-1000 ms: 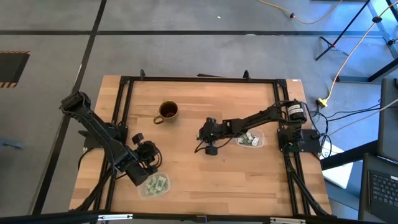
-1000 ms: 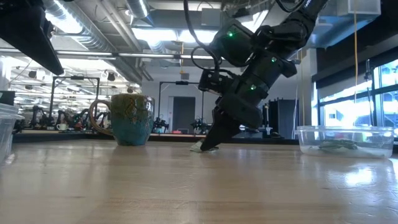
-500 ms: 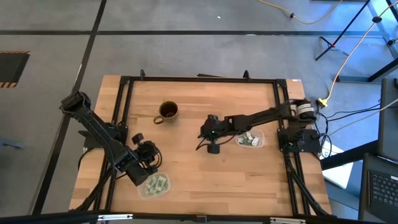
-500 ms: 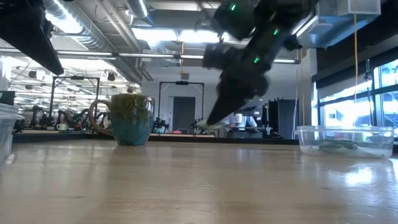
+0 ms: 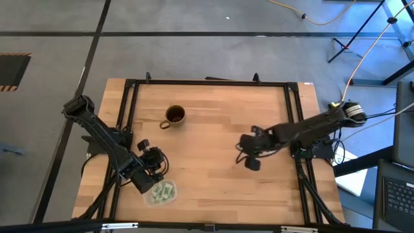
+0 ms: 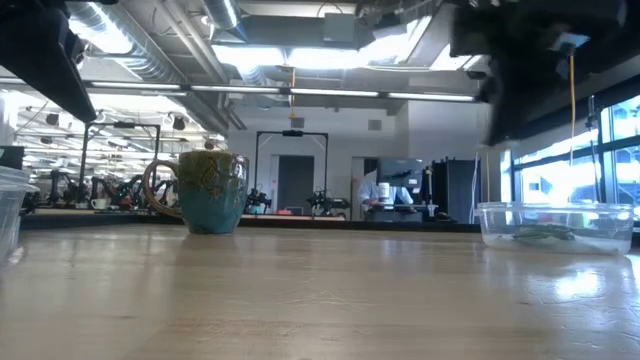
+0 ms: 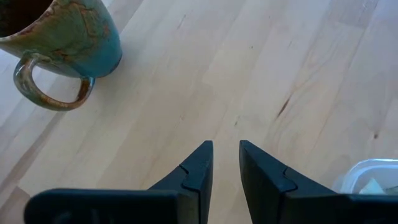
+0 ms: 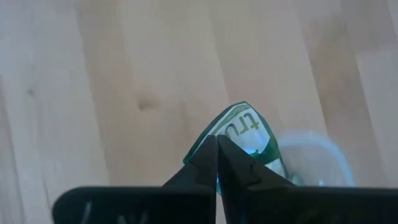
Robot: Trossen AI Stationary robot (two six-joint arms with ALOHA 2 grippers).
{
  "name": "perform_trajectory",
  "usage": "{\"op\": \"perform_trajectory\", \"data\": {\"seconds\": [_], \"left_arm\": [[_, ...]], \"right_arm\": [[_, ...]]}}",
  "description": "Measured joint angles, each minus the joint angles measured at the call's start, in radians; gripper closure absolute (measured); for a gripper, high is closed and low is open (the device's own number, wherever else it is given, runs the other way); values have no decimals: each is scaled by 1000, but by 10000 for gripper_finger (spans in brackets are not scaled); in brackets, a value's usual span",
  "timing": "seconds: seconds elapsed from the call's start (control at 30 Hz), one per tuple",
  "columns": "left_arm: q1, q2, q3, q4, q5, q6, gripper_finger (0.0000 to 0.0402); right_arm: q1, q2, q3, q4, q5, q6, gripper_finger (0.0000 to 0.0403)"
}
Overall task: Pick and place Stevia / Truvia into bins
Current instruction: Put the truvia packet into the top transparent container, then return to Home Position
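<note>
One green-and-white Truvia paper sachet point(image 8: 239, 142) pinched in closed right gripper point(image 8: 217, 163); centre above shallow clear plastic bin point(image 6: 556, 227) before releasing. Left gripper point(image 7: 225, 169) parted, empty.

Your workshop beyond the bench

You see a grey concrete floor point(image 5: 194, 55) crossed by dark lines, a yellow cable point(image 5: 362, 55) trailing at one side, bright ceiling lights point(image 6: 250, 55) under exposed ducts, and tall windows point(image 6: 600, 165) past the table.

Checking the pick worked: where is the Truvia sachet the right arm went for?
The sachet is pinched in the right end effector, raised above the table's right side, near the right bin.
</note>
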Motion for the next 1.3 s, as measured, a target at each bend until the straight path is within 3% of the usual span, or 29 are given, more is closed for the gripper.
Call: {"op": "perform_trajectory", "data": {"seconds": [0.2, 0.4, 0.77, 1.1, 1.3], "left_arm": [[0, 0, 0, -1, -5, 0, 329], [0, 0, 0, -1, -9, 0, 329], [0, 0, 0, 11, -94, 0, 329], [51, -11, 11, 14, -82, 22, 329], [87, -12, 11, 40, -79, 130, 329]], "right_arm": [[30, -91, -167, -9, 32, 187, 397], [29, -103, -288, 5, 57, 224, 397], [29, -103, -318, 16, 128, 243, 391], [-17, -103, -308, -17, 146, 249, 291], [-14, -147, -192, -150, 173, 261, 255]]}}
